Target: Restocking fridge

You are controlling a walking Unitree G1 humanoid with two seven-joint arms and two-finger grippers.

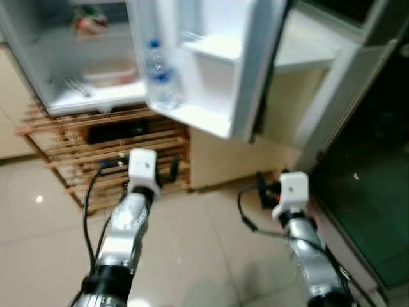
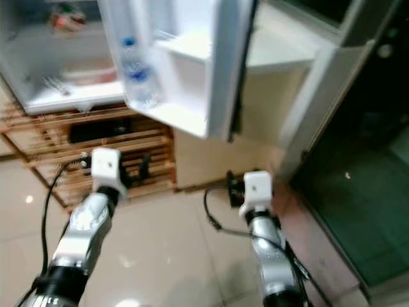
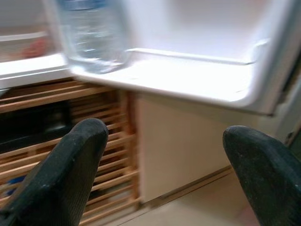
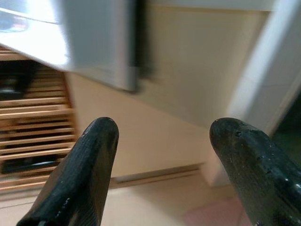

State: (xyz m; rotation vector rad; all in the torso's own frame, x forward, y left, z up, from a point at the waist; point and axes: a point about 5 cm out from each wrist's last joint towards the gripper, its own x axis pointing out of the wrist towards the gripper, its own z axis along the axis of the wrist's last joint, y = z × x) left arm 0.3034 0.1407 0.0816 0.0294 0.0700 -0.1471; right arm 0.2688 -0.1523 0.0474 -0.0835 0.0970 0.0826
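The white fridge [image 1: 64,57] stands open on a wooden slatted rack [image 1: 70,144]. Its door [image 1: 255,57] swings out toward me. A clear water bottle with a blue cap [image 1: 160,73] stands upright in the lower door shelf [image 3: 188,80]. My left gripper [image 3: 164,160] is open and empty; it is held below the door shelf, in front of the rack. My right gripper [image 4: 162,155] is also open and empty, low down and facing the cream cabinet panel beneath the door's edge.
Inside the fridge lie a red packet [image 1: 89,22] and a pale tray [image 1: 112,75]. A dark glass door [image 1: 364,192] stands at the right. A cream cabinet panel [image 1: 230,163] is behind the fridge door. Glossy tiled floor [image 1: 192,256] lies under both arms.
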